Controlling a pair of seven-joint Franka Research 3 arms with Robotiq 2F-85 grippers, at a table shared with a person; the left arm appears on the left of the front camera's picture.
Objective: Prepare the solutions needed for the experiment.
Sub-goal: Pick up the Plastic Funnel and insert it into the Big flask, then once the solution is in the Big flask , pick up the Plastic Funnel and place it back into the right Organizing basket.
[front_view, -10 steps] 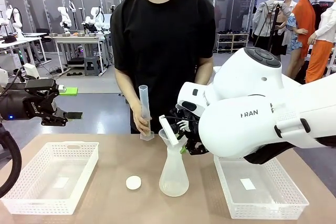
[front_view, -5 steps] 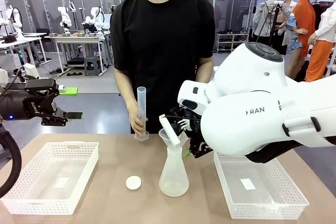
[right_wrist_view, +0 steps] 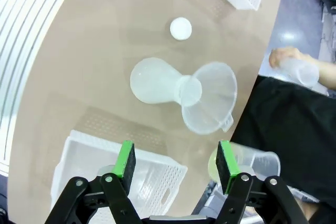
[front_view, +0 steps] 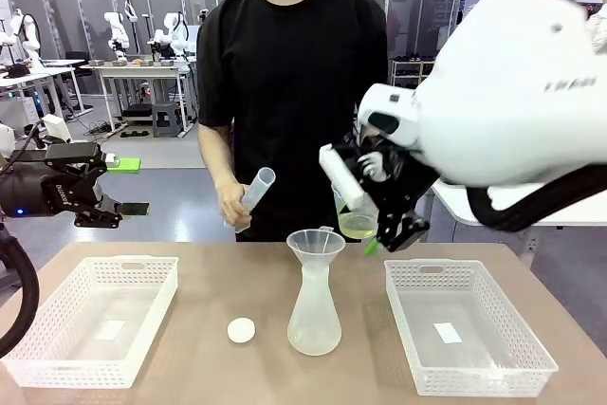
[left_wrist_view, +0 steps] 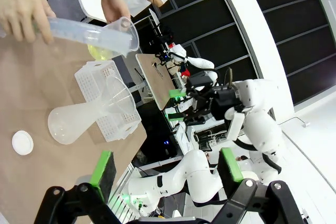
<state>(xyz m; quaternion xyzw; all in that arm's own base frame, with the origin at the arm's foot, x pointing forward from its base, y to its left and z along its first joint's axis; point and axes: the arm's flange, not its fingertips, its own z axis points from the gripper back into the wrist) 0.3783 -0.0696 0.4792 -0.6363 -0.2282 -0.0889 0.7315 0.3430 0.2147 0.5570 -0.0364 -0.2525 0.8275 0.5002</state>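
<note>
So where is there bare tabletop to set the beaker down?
Widest bare patch: between the left basket and the flask, beyond the white cap. Also the far strip in front of the person. Tight: the narrow gap between flask and right basket, and around the funnel.

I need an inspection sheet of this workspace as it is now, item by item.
Surface: brown table, no spills seen.
Job's things: flask upright at centre, funnel in its neck, contents unclear; person holds beaker of yellow-green liquid and tilted cylinder.
Clutter: white cap, left basket, right basket.
Grippers: left gripper open, raised; right gripper open, raised near beaker.
Cables: black cable by left arm.
Surroundings: work tables behind person.
</note>
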